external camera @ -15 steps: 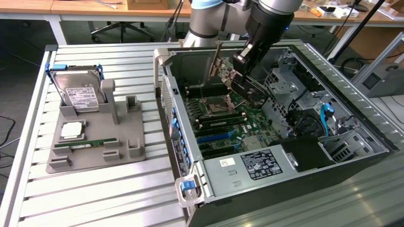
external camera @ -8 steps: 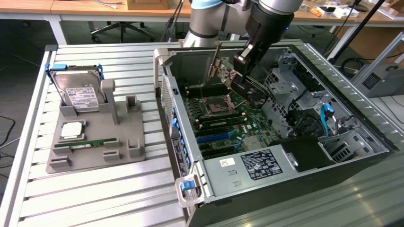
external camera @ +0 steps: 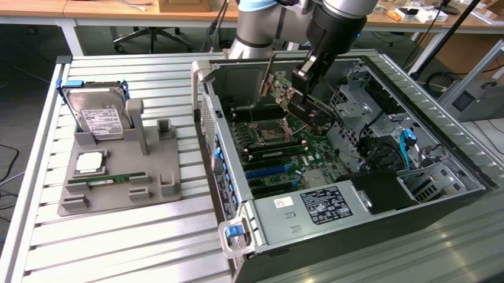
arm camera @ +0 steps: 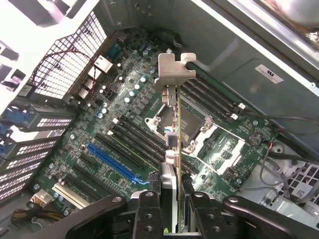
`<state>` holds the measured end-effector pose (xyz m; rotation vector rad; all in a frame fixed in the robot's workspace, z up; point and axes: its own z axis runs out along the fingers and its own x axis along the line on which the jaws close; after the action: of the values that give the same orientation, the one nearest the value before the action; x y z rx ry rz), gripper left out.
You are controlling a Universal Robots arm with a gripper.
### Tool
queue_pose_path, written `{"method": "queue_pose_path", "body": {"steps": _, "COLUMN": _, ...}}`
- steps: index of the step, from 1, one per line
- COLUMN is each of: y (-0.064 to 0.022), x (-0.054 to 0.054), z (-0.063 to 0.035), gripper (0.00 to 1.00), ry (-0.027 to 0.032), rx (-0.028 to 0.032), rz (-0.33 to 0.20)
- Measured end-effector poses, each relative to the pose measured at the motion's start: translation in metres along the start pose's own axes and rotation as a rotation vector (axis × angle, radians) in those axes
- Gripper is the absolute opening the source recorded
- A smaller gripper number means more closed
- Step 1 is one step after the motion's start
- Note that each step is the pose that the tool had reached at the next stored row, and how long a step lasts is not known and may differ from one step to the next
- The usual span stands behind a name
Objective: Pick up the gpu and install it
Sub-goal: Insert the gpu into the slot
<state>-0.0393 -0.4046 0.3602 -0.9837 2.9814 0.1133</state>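
1. Left third of the exterior view: a grey fixture (external camera: pixel 162 159) sits on the slatted table. A hard drive (external camera: pixel 98 118) stands upright at its upper end, and a RAM stick (external camera: pixel 106 178) lies flat lower down.
2. Centre: an open computer case (external camera: pixel 206 88) with the motherboard (external camera: pixel 275 159) exposed.
3. Upper centre: the gripper (external camera: pixel 303 79) reaches down into the case, clamped on the gpu (external camera: pixel 311 112). The card hangs tilted over the motherboard, near the CPU socket (external camera: pixel 275 131).
4. Wrist view: the fingers (arm camera: pixel 148 211) pinch the gpu (arm camera: pixel 173 129) from both sides (card seen edge-on). Its silver bracket (arm camera: pixel 174 69) is at the far end. The card is not in any slot, and the blue slot (arm camera: pixel 112 162) lies off to one side of it.
5. Lower centre: the power supply (external camera: pixel 315 206), label facing up.
6. Right: blue cable (external camera: pixel 407 147) among the drive bays.
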Motion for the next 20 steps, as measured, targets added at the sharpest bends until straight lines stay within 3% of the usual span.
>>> {"method": "queue_pose_path", "body": {"steps": 20, "y": 0.0, "x": 0.0, "z": 0.0003, "gripper": 0.27, "ry": 0.0057, "rx": -0.0019, "rz": -0.083}}
